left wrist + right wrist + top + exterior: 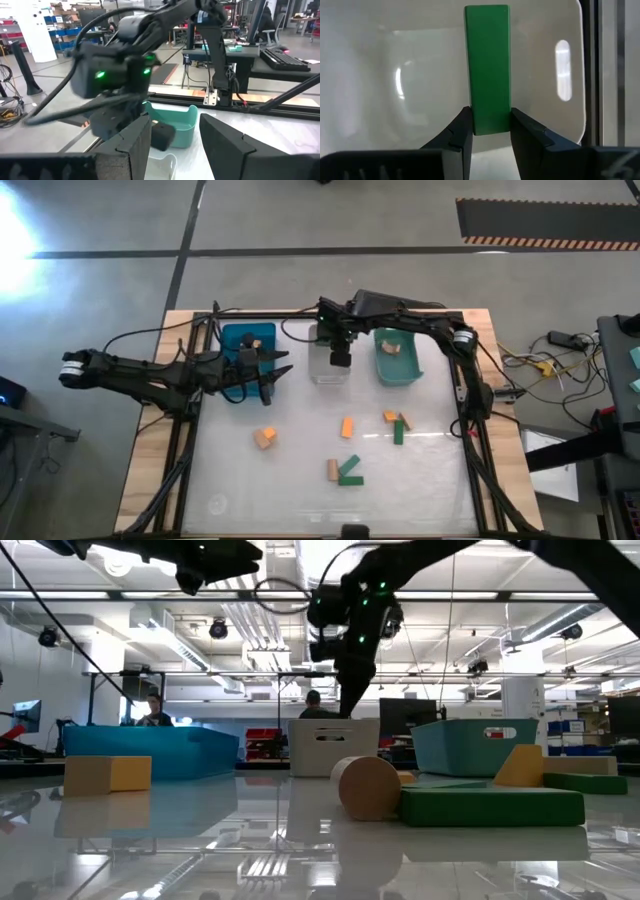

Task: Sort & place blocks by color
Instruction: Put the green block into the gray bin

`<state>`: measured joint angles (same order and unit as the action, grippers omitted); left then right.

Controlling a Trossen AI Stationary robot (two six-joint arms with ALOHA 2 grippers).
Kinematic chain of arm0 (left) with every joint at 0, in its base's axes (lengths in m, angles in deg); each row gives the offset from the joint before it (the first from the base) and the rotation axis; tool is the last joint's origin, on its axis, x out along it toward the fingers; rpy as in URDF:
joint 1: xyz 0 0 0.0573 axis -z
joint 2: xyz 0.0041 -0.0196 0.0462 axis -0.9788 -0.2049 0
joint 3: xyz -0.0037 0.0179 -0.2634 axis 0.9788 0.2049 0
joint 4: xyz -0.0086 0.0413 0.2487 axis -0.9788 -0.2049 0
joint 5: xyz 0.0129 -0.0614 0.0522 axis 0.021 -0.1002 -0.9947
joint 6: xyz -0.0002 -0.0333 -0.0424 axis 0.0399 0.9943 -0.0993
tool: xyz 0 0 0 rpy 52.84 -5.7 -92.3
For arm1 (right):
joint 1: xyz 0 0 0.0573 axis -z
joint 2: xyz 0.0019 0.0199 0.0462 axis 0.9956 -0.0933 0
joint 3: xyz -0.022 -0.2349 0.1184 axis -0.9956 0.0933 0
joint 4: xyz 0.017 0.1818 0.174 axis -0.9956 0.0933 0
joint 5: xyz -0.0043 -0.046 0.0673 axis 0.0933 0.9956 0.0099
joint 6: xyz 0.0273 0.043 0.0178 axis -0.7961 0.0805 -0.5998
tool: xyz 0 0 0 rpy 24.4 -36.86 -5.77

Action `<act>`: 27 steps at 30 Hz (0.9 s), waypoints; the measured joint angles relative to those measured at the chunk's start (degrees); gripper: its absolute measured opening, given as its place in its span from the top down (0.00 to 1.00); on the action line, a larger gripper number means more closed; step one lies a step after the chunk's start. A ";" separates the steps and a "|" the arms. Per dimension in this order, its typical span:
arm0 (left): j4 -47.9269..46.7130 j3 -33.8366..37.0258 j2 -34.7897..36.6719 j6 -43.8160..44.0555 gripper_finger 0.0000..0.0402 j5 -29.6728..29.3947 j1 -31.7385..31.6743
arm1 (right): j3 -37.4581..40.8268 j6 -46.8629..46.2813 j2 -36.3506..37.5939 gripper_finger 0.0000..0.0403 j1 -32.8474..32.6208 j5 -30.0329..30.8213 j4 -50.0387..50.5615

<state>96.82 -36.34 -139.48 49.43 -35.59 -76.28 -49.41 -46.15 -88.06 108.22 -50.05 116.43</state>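
Note:
My right gripper (490,117) is above the clear bin (322,370), shut on a dark green bar (487,60); it also shows in the high view (340,359) and the low view (352,690). My left gripper (175,145) is open beside the blue bin (240,350), which holds an orange block (252,340). A tan block (393,348) lies in the teal bin (398,372). Loose on the table lie a tan-and-orange block (264,438), two orange blocks (347,427) (390,417), a green bar with a tan piece (400,430), a tan block (332,470) and two green blocks (350,472). My right gripper pinches the green bar between its two fingers at one end. The fingers (462,130) come from above, pointing down, one on each long side. The bar sticks out sideways from the fingertips, roughly level, over the clear bin.
The three bins stand in a row along the table's far side: blue, clear, teal. The loose blocks lie in the middle and toward the right, but the tan-and-orange one lies at the left. Black frame rails (190,440) run along the table's edges. People sit in the room beyond (313,705).

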 joint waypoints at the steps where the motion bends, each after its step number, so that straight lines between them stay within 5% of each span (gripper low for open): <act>1: -0.17 0.01 0.15 0.00 0.62 0.00 0.00 | -1.08 0.14 -1.10 0.77 0.46 0.01 0.21; 10: -1.96 0.06 1.01 -0.04 0.62 0.00 0.02 | -11.13 0.88 -11.46 0.77 2.24 0.00 6.44; 20: -3.07 0.06 1.05 0.12 0.62 0.00 0.04 | -13.82 2.02 -16.30 0.77 2.34 1.35 7.46; 27: -3.88 0.08 1.05 0.17 0.62 0.00 0.07 | -13.20 2.37 -17.34 0.66 2.34 1.44 7.99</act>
<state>92.94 -36.26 -138.43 49.60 -35.59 -76.22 -62.61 -43.78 -105.40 110.56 -48.60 124.42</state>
